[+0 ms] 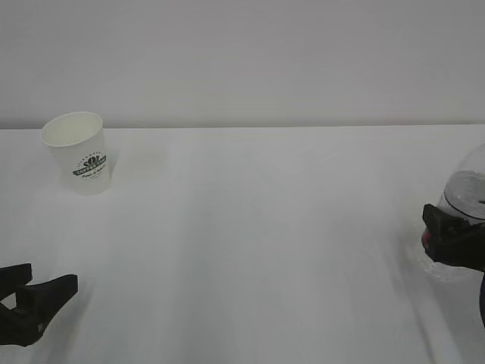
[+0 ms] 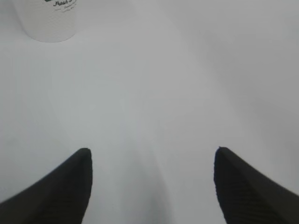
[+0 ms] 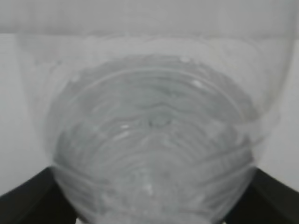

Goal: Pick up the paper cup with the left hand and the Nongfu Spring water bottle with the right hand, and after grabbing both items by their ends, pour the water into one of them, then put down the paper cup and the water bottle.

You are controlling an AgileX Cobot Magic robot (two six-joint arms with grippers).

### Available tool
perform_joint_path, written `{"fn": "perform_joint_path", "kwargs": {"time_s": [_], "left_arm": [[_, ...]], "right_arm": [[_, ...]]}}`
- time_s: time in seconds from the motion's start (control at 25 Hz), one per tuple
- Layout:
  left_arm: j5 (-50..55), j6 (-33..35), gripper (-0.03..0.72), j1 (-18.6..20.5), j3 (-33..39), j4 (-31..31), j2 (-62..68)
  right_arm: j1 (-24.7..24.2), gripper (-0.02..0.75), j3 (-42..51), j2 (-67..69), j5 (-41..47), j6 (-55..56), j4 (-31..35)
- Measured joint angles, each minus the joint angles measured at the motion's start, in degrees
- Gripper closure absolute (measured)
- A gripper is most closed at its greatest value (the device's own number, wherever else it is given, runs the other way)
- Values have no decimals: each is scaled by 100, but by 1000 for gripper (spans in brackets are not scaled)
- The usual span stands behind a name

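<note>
**White tabletop, cup far left, bottle at right edge inside right jaws**

White tabletop (image 1: 250, 227) against a plain pale wall, nothing else on it.

Cup (image 1: 78, 152): upright, back left, mouth open, dark logo facing the camera. In the left wrist view only its base (image 2: 50, 21) shows, top left, well apart from the jaws. Judged light, thin-walled and easy to crush or tip; a grip low on the body with gentle squeeze looks safest, since the rim would deform.

Bottle (image 1: 464, 199): at the far right edge, partly cut off, clear ribbed plastic with a hint of red near the jaws. Right wrist view is filled by its rounded ribbed end (image 3: 154, 140), close up and blurred. Whether it stands or is tilted, cannot tell. Water level not readable. Judged heavier than the cup if filled, smooth and slippery, walls that flex; take it at the end with a firm, centred grip.

Right hand (image 1: 455, 241): jaws set wide on both sides of the bottle, dark tips at the lower corners of the wrist view beside the plastic; firm clamp or just bracketing, cannot tell.

Left hand (image 1: 34, 299): low at front left, jaws spread wide and empty, nothing between the fingertips (image 2: 77, 182), cup off ahead and to the left.

Cup pickup not yet done.
</note>
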Motion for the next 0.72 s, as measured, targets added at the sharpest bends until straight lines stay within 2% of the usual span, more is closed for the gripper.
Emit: {"fn": "perform_joint_path", "kwargs": {"time_s": [0.24,0.52,0.72], "left_arm": [[0,0,98,0,0,0,0],[0,0,104,0,0,0,0],[0,0,109,0,0,0,0]], "right_arm": [[0,165,-63,21,0,-238,0],[0,249,-63,21,0,-261,0],[0,257,-63,21,0,-274,-105]]}}
